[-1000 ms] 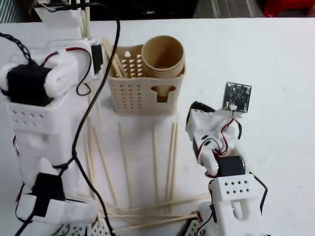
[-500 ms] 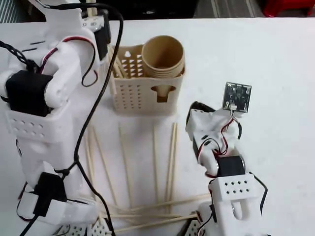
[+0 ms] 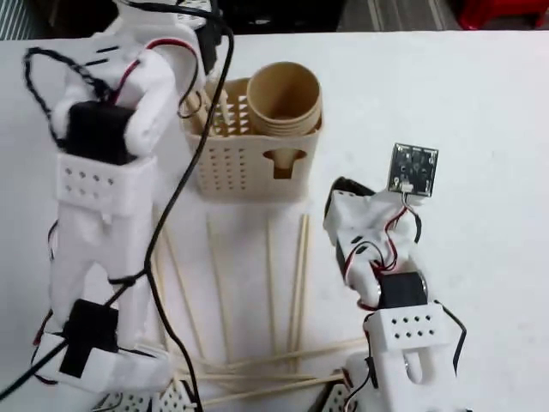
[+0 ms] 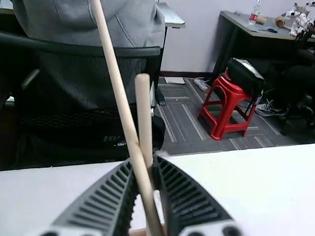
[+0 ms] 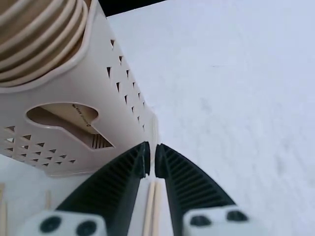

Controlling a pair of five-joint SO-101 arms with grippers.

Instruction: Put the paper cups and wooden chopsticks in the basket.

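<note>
While the left jaws stay out of sight in the high view, the left wrist view shows them closed tight on 2 wooden chopsticks [image 4: 143,113], which cross each other just above the tips and stick out well past them. The left arm [image 3: 111,154] leans over the back-left corner of the basket [image 3: 244,167], so the held pair seems to hang above the basket's left compartment, where other chopsticks [image 3: 225,112] already stand against the rim.

The right jaws are closed to a thin slit with nothing between them. They sit low by the basket's front-right corner, just above 2 chopsticks [image 5: 151,211] lying side by side on the bench [image 3: 480,103]. The right arm [image 3: 377,249] is folded in front of the basket, to its right.

The paper cups [image 3: 283,94] are stacked together in the basket's right compartment, so that part of the task looks done. Several loose chopsticks [image 3: 218,283] lie on the bench in front of the basket, some pointing toward it and some crossed farther away from it.

The step in hand looks like the drop-off of the held pair. The next move calls for lowering the sticks until their lower ends are inside the left compartment's rim, then opening the left jaws. After that, the loose sticks in front of the basket need collecting.
</note>
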